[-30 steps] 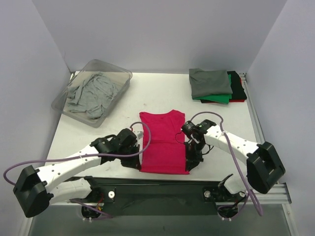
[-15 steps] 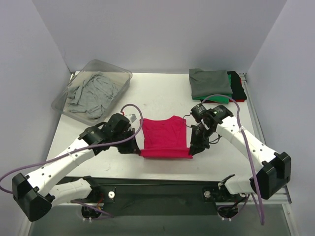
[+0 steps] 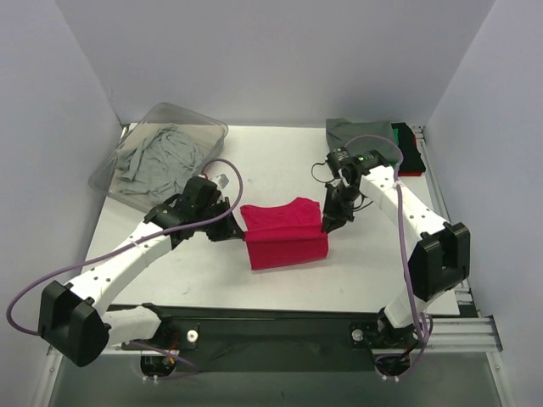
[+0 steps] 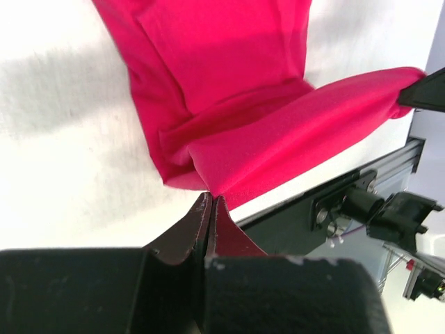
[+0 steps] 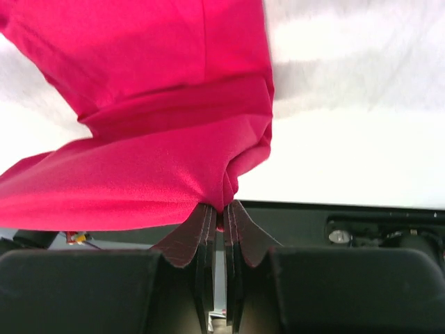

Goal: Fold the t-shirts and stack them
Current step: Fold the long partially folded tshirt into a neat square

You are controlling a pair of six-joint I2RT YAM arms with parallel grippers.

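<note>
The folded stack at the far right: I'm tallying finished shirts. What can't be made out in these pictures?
Folded stack, top view: the right arm overlaps it; lower shirts show only edges, count unclear.
Grey cloth in the bin, top view: crumpled, shirt number unclear.
Magenta t-shirt, wrist views: cropped by frame edges.

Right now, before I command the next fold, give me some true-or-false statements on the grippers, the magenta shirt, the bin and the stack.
1. The left gripper and right gripper are both shut on the bright magenta-red cloth t-shirt. True.
2. The clear plastic bin is empty. False: crumpled light grey cloth lies in it.
3. A dark grey folded t-shirt tops the pile at the far right. True.
4. The magenta-red t-shirt rests on that pile. False: it is mid-way across the white table, apart from the pile.
</note>
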